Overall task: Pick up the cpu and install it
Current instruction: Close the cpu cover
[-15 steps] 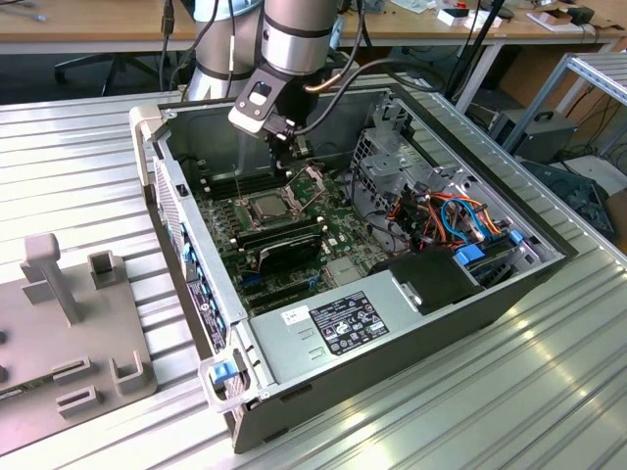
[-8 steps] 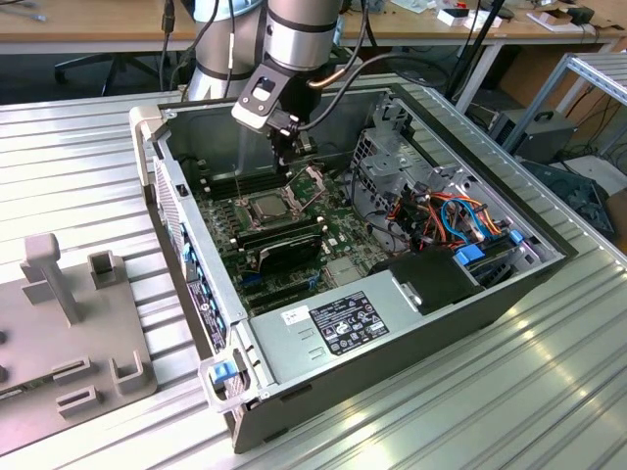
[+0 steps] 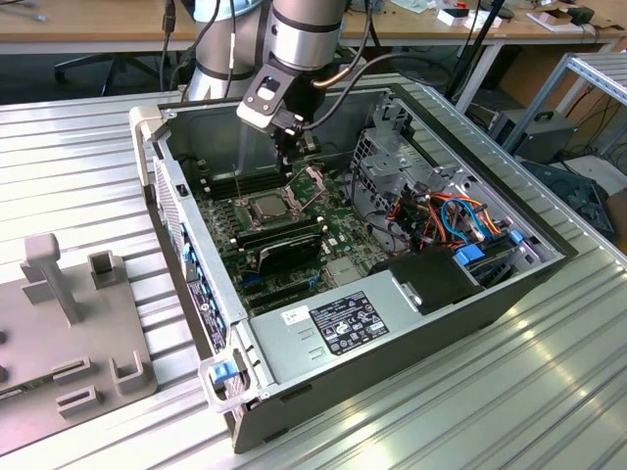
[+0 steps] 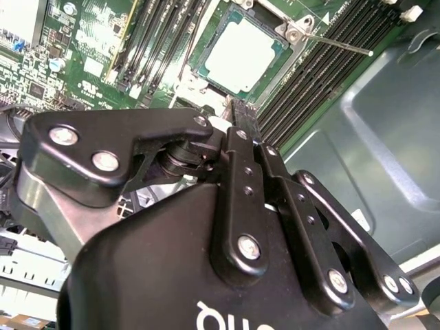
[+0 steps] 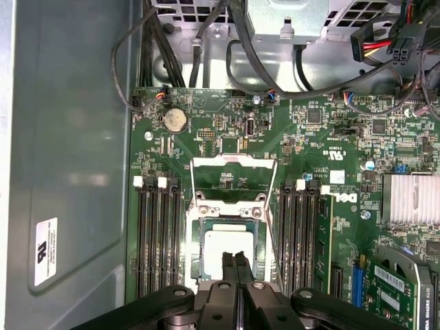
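Your cpu [image 5: 223, 242] lies seated in its socket on the motherboard [image 5: 323, 158], in the far half of the computer case [image 3: 411, 352], with the retention frame [image 5: 232, 180] hinged up. The gripper [image 5: 237, 262] hangs directly over the cpu, jaws pressed together and holding nothing; you cannot tell whether they touch it.

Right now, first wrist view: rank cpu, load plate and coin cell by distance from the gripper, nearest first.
1. cpu: seated in its socket, right under the gripper, whose fingers are shut.
2. load plate: flipped open, just past the socket.
3. coin cell: on the board beyond the load plate, towards the cables.
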You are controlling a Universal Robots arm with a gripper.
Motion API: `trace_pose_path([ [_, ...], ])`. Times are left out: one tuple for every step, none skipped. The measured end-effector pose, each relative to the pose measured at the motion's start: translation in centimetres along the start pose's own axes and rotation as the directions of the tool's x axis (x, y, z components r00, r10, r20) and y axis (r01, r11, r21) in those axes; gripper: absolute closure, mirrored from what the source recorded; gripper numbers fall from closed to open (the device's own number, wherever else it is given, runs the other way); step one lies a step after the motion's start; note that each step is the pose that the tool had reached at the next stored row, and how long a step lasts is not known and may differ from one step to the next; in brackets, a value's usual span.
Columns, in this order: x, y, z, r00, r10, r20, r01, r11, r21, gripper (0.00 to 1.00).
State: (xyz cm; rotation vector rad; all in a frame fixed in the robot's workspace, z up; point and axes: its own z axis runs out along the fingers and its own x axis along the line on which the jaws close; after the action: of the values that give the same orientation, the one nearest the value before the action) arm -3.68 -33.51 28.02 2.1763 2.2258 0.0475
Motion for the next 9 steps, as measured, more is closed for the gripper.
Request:
trace_pose_path([
  [0.00, 0.06, 0.00, 1.0000, 0.000, 0.0000, 0.000, 1.0000, 0.0001, 0.89],
  [0.00, 0.14, 0.01, 1.0000, 0.000, 0.0000, 0.000, 1.0000, 0.0000, 0.89],
  [0.00, 0.28, 0.01, 1.0000, 0.000, 0.0000, 0.000, 1.0000, 0.0000, 0.89],
  [-0.01, 0.57, 0.02, 1.0000, 0.000, 0.0000, 0.000, 1.0000, 0.0000, 0.89],
  [-0.02, 0.80, 0.03, 1.0000, 0.000, 0.0000, 0.000, 1.0000, 0.0000, 0.89],
  [-0.02, 0.96, 0.04, 1.0000, 0.000, 0.0000, 0.000, 1.0000, 0.0000, 0.89],
  [-0.03, 1.25, 0.05, 1.0000, 0.000, -0.0001, 0.000, 1.0000, 0.0000, 0.89],
  [-0.03, 1.36, 0.06, 1.0000, 0.000, 0.0000, 0.000, 1.0000, 0.0000, 0.89],
  [-0.03, 1.39, 0.06, 1.0000, 0.000, 0.0000, 0.000, 1.0000, 0.0001, 0.89],
])
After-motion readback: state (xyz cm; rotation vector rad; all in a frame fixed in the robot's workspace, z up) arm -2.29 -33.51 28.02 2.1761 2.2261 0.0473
